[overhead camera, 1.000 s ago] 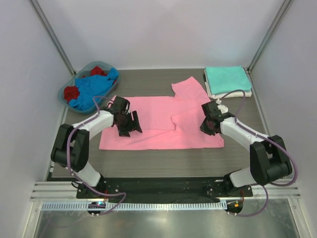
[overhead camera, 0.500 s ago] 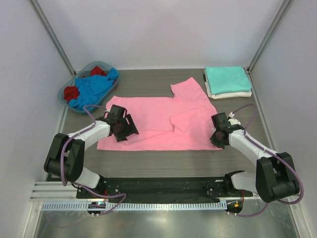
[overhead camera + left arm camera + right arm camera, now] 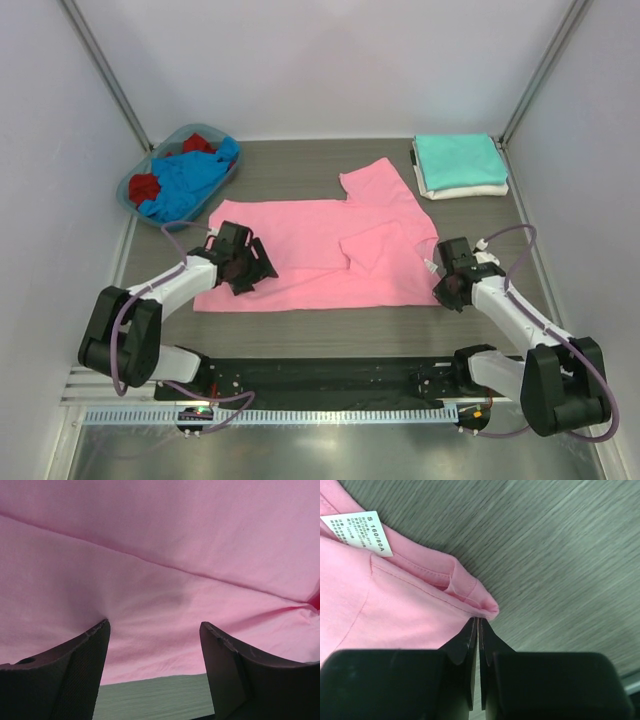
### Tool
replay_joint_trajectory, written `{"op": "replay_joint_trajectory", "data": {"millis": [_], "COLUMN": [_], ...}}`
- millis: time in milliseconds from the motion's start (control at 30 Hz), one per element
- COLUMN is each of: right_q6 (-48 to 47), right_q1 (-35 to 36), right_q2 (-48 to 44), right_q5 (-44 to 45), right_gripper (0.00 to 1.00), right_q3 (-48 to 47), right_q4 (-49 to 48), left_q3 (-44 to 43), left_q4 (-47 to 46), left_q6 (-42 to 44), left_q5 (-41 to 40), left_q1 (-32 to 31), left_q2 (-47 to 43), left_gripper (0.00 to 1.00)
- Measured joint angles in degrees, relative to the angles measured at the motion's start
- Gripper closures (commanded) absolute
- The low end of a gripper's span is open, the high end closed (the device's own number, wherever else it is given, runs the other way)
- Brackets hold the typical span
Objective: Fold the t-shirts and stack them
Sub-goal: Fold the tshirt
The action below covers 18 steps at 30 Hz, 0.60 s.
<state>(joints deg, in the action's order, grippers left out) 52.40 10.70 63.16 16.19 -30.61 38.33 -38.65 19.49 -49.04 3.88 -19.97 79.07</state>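
**Five shirts in sight, one pink shirt under both arms**

I count one pink t-shirt (image 3: 310, 250) spread flat on the table (image 3: 330, 325), one sleeve pointing to the far side. At the far right corner there are two folded shirts in one stack, the teal t-shirt (image 3: 458, 157) on top of the white t-shirt (image 3: 465, 189). At the far left, one basket (image 3: 135, 180) holds the crumpled blue t-shirt (image 3: 185, 180) and red t-shirt (image 3: 145, 187). Red shows in two patches, and I cannot tell whether that is one shirt or two.

Both arms are low at the pink shirt. My left gripper (image 3: 245, 265) sits over its near left part, and my right gripper (image 3: 447, 288) is at its near right corner.

The overhead view hides my right gripper's jaws. My left wrist view shows the fingers (image 3: 75, 670) released and spread wide, with pink cloth and a strip of table between them. My right wrist view shows the jaws clenched together, pinching the bunched hem at the shirt's corner. This view shows one white size label (image 3: 357, 532) lying on the cloth.
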Motion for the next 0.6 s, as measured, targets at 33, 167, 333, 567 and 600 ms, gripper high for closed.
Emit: {"op": "replay_joint_trajectory", "data": {"millis": [33, 167, 333, 567, 600], "right_q6": [-0.02, -0.07, 0.28, 0.09, -0.13], "right_q1": [-0.04, -0.04, 0.94, 2.71, 2.73], "right_q2": [-0.59, -2.58, -1.05, 13.33, 16.39], "right_q5": [0.00, -0.50, -1.90, -3.48, -3.58], "right_gripper": [0.90, 0.91, 0.91, 0.92, 0.92], "right_q3": [-0.61, -5.79, -11.23, -16.06, -16.98], "right_q4": [1.07, 3.91, 1.64, -4.50, -5.35], "left_q3": [-0.20, -2.34, -8.44, -16.22, -16.50], "left_q4": [0.96, 5.53, 7.82, 8.87, 9.11], "left_q6": [0.17, 1.53, 2.97, 5.14, 5.57], "left_q5": [-0.09, -0.83, -0.79, -0.74, -0.52], "left_q1": [-0.11, -0.22, -0.22, -0.17, -0.17], "left_q2": [-0.20, -0.52, -0.07, 5.25, 5.53], "left_gripper": [0.26, 0.25, 0.25, 0.25, 0.25]}}
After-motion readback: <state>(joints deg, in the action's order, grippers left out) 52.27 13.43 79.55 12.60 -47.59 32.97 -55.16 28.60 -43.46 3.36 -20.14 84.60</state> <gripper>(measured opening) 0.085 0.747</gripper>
